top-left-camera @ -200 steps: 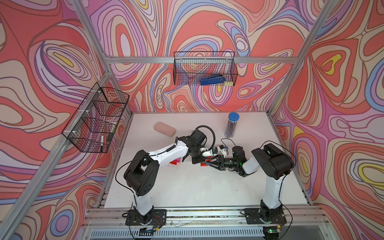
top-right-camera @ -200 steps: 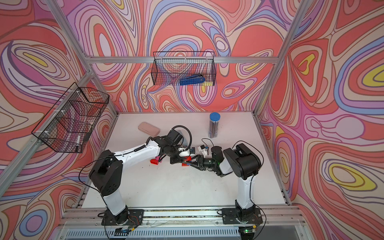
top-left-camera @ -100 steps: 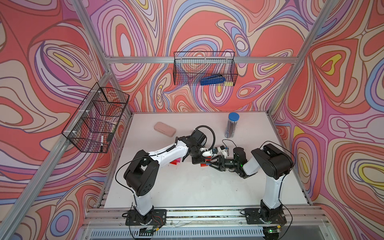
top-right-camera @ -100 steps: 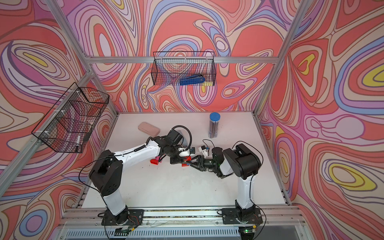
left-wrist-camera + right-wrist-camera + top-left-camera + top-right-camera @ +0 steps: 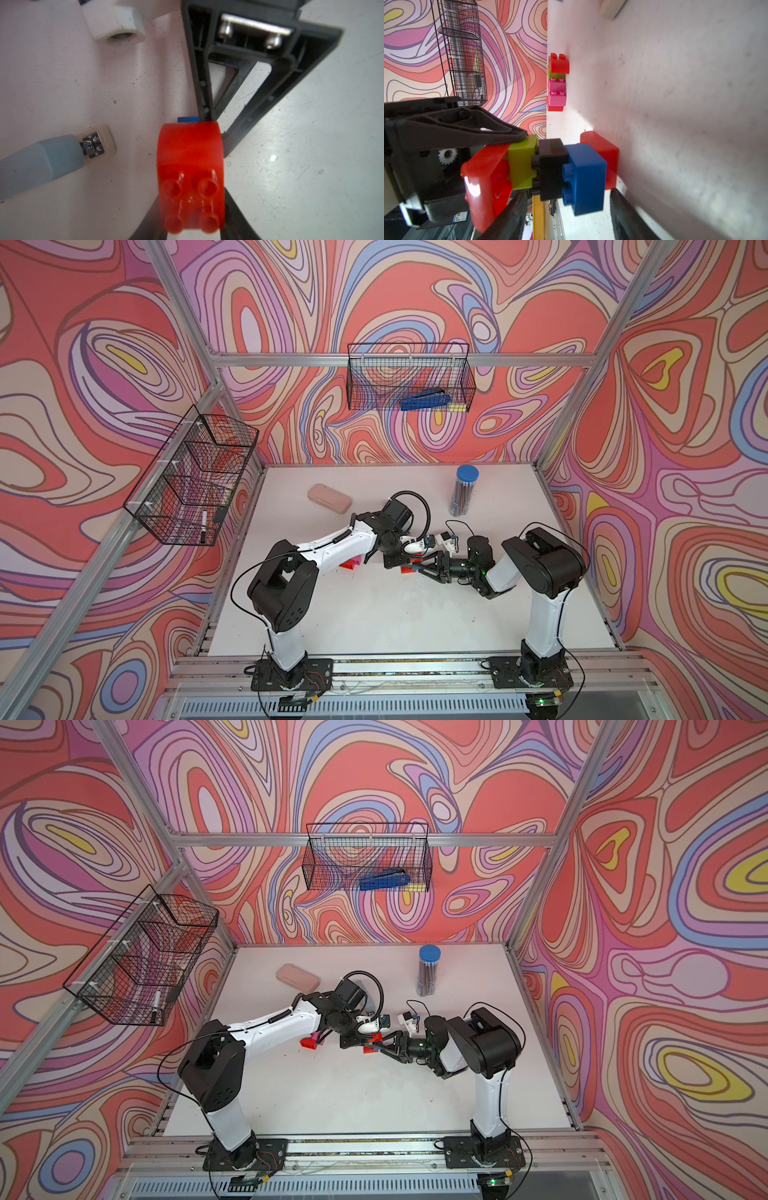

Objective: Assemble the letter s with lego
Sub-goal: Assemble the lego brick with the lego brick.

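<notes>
Lego row (image 5: pixel 550 166) sits well apart from the pencil tube (image 5: pixel 463 493), on its near side. Left end effector (image 5: pixel 192 218) pinches its red end, likely steadying it so the right end effector (image 5: pixel 568 192), spread around the blue brick (image 5: pixel 583 178), can press joints home.

I could read no word, number or brand name anywhere in the views I had. In the right wrist view I saw a small printed sticker (image 5: pixel 461 217) with a square code on it, stuck to something dark at the edge of the picture. Its print was too small for me to make out. The studs of the red brick (image 5: pixel 191 176) in the left wrist view were too blurred to show any lettering.
</notes>
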Available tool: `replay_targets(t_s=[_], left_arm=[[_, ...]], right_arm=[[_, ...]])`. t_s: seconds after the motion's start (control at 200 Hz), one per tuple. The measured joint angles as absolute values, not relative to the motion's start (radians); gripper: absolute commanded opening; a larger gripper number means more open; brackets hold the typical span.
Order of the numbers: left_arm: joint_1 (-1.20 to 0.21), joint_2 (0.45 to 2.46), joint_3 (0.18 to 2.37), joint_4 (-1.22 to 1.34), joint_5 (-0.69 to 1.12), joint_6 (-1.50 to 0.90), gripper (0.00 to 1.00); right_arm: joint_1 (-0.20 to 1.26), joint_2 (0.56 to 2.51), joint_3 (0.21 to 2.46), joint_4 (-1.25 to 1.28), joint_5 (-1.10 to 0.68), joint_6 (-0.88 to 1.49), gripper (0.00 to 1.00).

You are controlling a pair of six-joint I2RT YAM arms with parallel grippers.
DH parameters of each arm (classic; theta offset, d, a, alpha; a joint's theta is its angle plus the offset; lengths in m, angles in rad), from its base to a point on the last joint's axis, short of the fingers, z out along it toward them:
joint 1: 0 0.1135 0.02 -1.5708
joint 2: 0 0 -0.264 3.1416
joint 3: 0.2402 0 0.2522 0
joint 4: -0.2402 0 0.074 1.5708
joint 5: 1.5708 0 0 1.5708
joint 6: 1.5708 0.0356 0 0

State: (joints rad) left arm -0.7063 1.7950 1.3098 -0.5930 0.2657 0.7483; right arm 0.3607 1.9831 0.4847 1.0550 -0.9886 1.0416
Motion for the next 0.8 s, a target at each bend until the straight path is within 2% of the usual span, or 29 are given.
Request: replay_targets(t_s=[0.295,0.796], left_arm=[[-0.706,1.802,1.328,-0.605,0.27,0.749,0.29],[-0.706,1.835,1.366,-0.645,0.263,0.751,0.25]], right_arm=[[0.361,1.95,0.487,0.965,-0.978,1.001,0.66],[0.357,1.941,0.486,0.95,-0.976,1.003,0.66]])
